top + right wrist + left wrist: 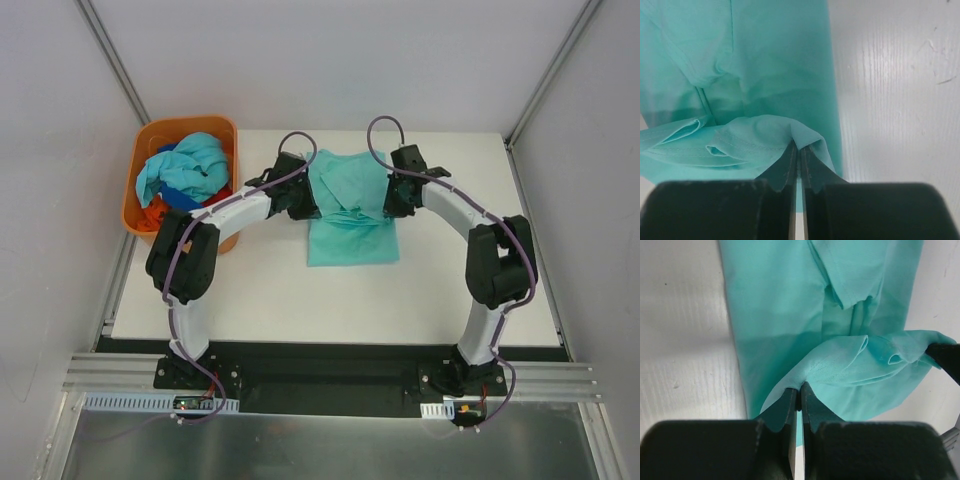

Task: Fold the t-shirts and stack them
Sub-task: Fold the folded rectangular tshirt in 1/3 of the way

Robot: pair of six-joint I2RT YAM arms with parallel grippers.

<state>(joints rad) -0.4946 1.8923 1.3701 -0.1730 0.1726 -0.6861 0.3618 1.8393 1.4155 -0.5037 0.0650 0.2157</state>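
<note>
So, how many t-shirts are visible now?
4: the teal-green t-shirt on the table; the light aqua t-shirt, blue t-shirt and orange-red t-shirt in the orange basket. Others may be hidden.

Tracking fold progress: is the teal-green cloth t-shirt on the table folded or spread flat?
Mid-fold: the teal-green cloth t-shirt lies flat at its near end; both shut jaws hold a lifted, doubled-over layer.

The white table carries a teal t-shirt; an orange basket at its far-left corner.
</note>
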